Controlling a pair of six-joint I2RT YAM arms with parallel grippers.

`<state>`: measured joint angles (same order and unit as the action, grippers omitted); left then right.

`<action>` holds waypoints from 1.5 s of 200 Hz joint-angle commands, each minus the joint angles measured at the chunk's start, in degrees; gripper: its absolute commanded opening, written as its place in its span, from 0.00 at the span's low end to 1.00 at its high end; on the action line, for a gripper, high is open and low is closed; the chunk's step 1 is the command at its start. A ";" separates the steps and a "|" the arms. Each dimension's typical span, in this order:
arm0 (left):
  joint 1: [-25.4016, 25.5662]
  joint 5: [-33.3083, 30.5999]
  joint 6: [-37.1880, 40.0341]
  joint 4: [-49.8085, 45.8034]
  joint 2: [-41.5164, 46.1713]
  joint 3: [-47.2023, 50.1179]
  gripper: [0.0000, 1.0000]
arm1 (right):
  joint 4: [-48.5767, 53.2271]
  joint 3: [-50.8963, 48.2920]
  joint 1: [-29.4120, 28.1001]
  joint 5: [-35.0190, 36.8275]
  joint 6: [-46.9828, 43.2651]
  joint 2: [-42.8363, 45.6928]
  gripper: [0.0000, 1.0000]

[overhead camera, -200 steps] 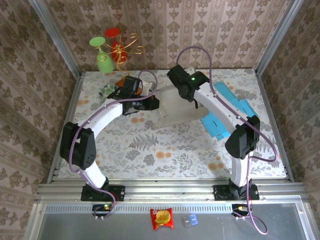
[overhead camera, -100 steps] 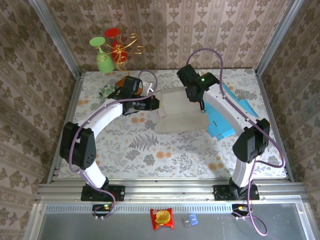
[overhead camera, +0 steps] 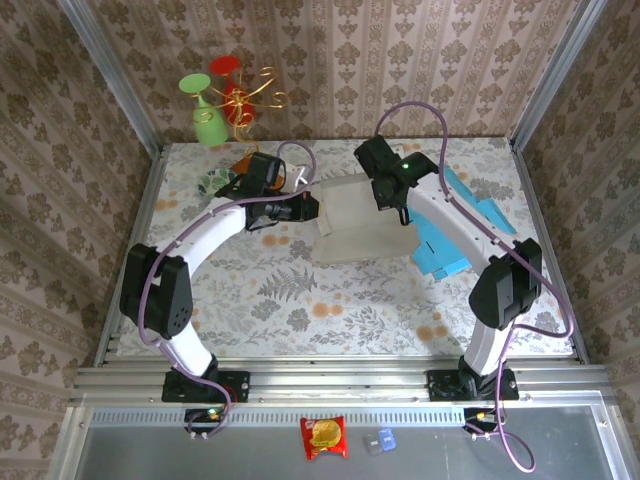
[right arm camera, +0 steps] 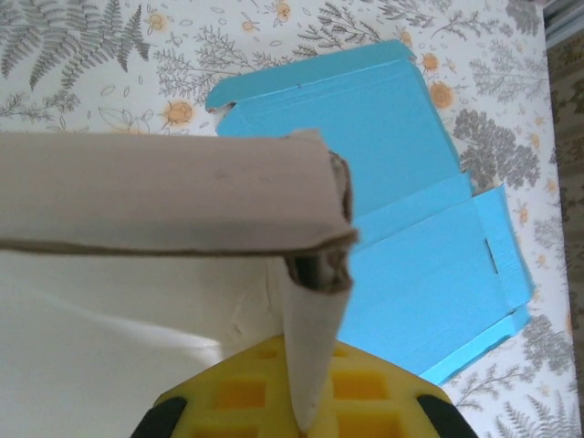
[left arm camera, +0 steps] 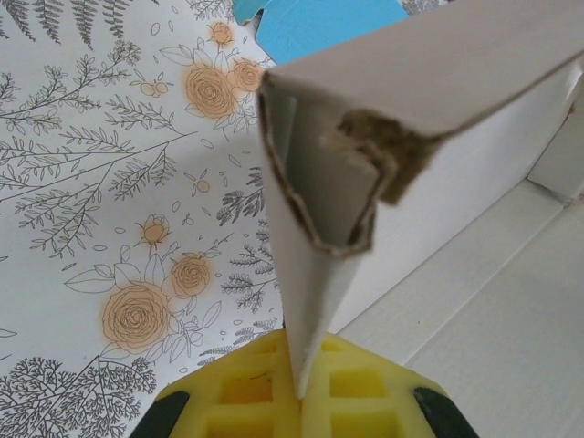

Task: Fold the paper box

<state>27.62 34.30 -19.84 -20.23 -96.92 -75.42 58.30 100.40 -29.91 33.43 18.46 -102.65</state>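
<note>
Both of my claws are clenched on the paper box [overhead camera: 355, 222], which stands mid-surface [overhead camera: 300, 290] between them. My left claw [overhead camera: 310, 208] grips its left end wall and my right claw [overhead camera: 400, 212] its right end wall, so the long axis runs from one claw to the other. From above I see that whole span. Each wrist camera shows the doubled wall edge [left arm camera: 319, 182] pinched between yellow pads [left arm camera: 237, 406], and the right one a flat blue sheet [right arm camera: 383, 164] just beyond.
</note>
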 commanded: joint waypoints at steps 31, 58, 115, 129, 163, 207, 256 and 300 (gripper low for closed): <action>1.44 -6.20 -3.17 5.03 -1.41 5.26 0.00 | -1.18 -4.60 -4.89 7.00 4.63 -0.14 0.00; 2.24 -8.07 -6.35 11.64 -2.89 11.46 0.00 | -1.84 -8.06 -7.29 7.60 7.72 -1.02 0.00; 3.22 -10.75 -13.49 21.81 -7.26 19.79 0.04 | -0.65 -10.56 -9.80 10.05 10.55 -4.66 0.00; 3.40 -11.16 -14.92 22.90 -8.24 20.41 0.04 | -0.65 -10.66 -10.21 10.32 10.64 -4.92 0.00; 3.67 -12.32 -17.35 25.52 -9.09 21.67 0.12 | -0.38 -10.38 -11.03 10.69 10.63 -5.04 0.00; 3.67 -12.34 -18.49 27.25 -8.81 22.33 0.17 | -0.12 -10.05 -11.57 10.89 10.93 -4.64 0.00; 3.76 -11.96 -19.19 27.10 -9.69 21.65 0.17 | -0.30 -10.05 -11.84 11.13 10.88 -3.90 0.00; 4.14 -14.56 -19.11 25.00 -9.69 20.70 0.15 | -0.03 -9.99 -12.10 11.48 11.24 -3.87 0.00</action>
<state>31.20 23.90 -38.22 7.99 -104.86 -54.13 57.39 90.26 -40.84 43.33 27.49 -107.22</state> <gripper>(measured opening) 0.160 0.070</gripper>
